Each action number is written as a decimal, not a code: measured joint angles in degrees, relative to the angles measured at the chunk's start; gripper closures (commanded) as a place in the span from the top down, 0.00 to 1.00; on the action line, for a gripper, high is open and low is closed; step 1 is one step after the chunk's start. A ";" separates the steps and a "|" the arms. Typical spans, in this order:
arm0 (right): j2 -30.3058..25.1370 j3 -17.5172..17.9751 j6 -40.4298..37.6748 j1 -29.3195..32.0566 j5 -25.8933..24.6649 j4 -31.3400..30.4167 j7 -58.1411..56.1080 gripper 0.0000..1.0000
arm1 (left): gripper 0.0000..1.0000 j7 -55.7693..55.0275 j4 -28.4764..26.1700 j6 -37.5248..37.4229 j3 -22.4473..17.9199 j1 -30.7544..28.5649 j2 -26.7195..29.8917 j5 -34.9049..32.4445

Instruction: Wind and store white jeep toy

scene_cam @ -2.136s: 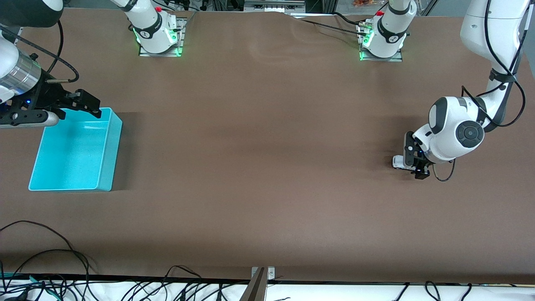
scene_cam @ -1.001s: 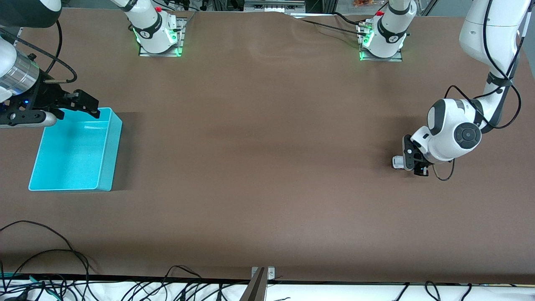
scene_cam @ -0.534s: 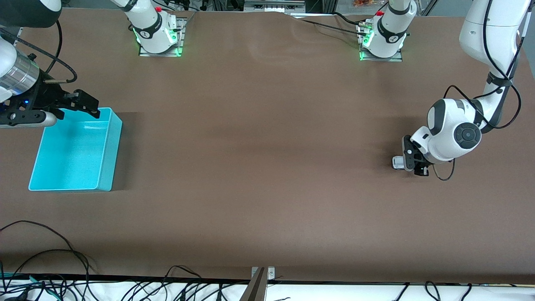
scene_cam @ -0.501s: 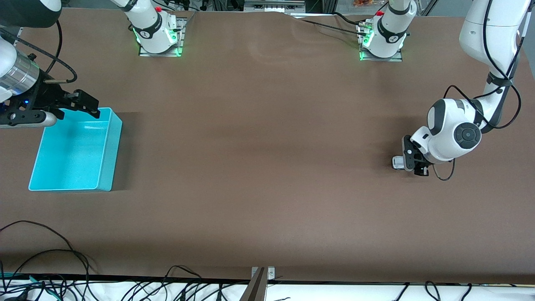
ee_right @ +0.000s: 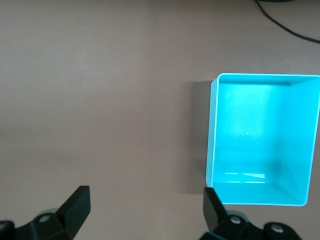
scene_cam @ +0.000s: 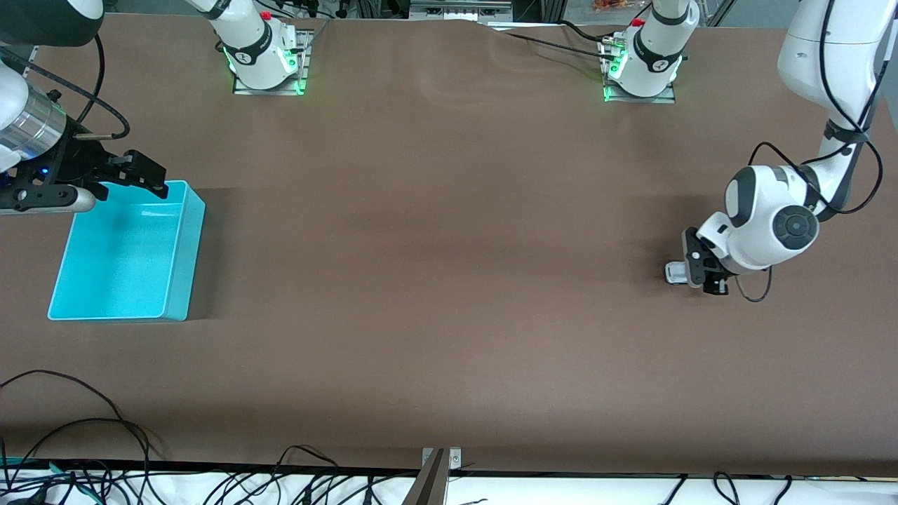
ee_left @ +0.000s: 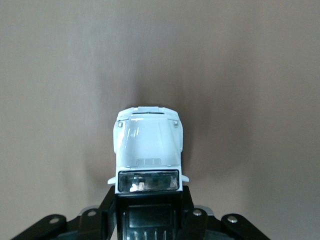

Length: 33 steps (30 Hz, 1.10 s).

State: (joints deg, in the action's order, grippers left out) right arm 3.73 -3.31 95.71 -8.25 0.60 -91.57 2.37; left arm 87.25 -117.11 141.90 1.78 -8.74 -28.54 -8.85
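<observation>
Two white Franka arms with rounded glossy shells and dark grey joint caps. Each base (scene_cam: 265,52) glows green at its foot and carries a small red button. Black cables loop along the left arm (scene_cam: 835,105). The right arm's wrist (scene_cam: 28,126) has a brushed silver collar and blue indicator light. Black angular fingers (ee_right: 76,207) with silver screws.

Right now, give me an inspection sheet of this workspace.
Surface: brown table, bare at its middle.
Job's things: white jeep toy on the table at the left arm's end; turquoise bin at the right arm's end, nothing seen inside.
Clutter: nothing seen.
Grippers: left gripper shut on the jeep's rear; right gripper open, waiting above the bin's rim.
Cables: black cables along the table edge nearest the camera.
Surroundings: arm bases lit green.
</observation>
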 measured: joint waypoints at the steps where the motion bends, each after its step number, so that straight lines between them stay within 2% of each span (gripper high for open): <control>1: 0.00 0.00 0.00 0.00 0.00 0.00 0.00 1.00 | 0.00 0.19 0.07 0.00 -0.02 -0.49 -0.04 0.00; 3: 0.00 0.00 0.00 0.00 0.00 0.00 0.00 1.00 | 0.00 0.93 0.25 0.00 -0.06 -1.56 -0.16 0.00; 4: 0.00 0.00 0.00 -0.01 0.00 0.00 0.00 1.00 | 0.00 2.84 0.65 0.00 -0.11 -3.97 -0.40 0.00; 33: 0.01 0.02 0.00 -0.04 0.00 0.00 0.00 1.00 | 0.00 18.71 5.01 0.14 -0.06 -16.80 -3.03 0.00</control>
State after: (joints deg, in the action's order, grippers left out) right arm 3.73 -3.30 95.70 -8.29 0.60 -91.57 2.37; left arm 105.96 -112.10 142.04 1.72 -25.54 -31.57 -8.85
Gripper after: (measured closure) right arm 0.000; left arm 0.485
